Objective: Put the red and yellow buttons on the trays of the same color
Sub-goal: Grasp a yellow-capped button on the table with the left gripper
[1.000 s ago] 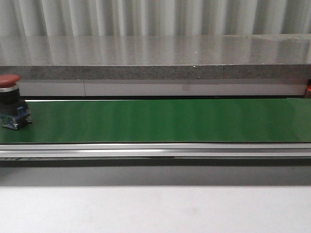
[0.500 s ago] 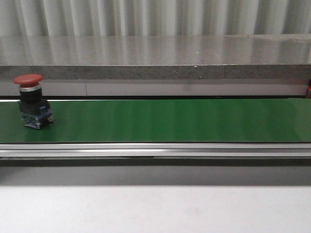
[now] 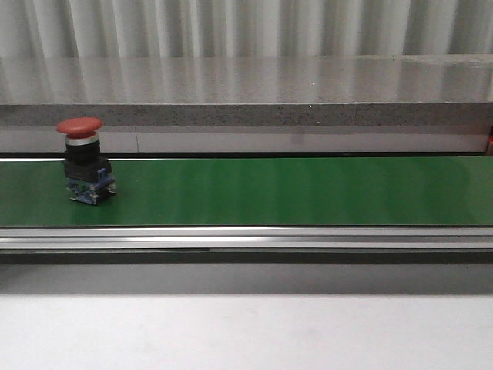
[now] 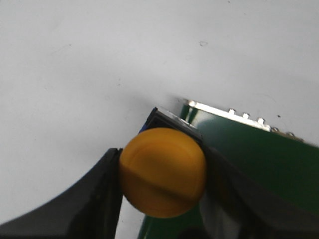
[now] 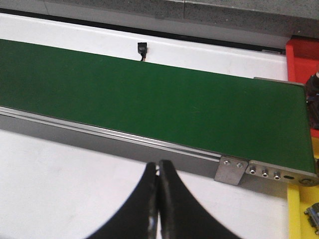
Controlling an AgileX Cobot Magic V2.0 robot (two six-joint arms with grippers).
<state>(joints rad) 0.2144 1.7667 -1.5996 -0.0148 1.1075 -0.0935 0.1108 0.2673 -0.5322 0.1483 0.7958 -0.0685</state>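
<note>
A red button (image 3: pixel 81 158) with a black body and blue base stands upright on the green conveyor belt (image 3: pixel 293 191), near its left end in the front view. Neither gripper shows in that view. In the left wrist view my left gripper (image 4: pixel 162 169) is shut on a yellow button (image 4: pixel 163 164), its black fingers pressing both sides, over the corner of the belt (image 4: pixel 259 159) and the white table. My right gripper (image 5: pixel 159 167) is shut on nothing, above the white table just in front of the belt's frame. A red tray (image 5: pixel 303 55) and a yellow tray (image 5: pixel 294 214) lie past the belt's end.
A grey stone ledge (image 3: pixel 246 96) runs behind the belt. The belt's metal rail (image 3: pixel 246 237) borders its front edge. A small black connector (image 5: pixel 142 50) sits on the white strip behind the belt. Small dark parts show at the edge of the trays (image 5: pixel 314 94).
The red button has travelled to the right along the belt, from the frame's left edge to well inside it. Nothing else in the front view moved.
</note>
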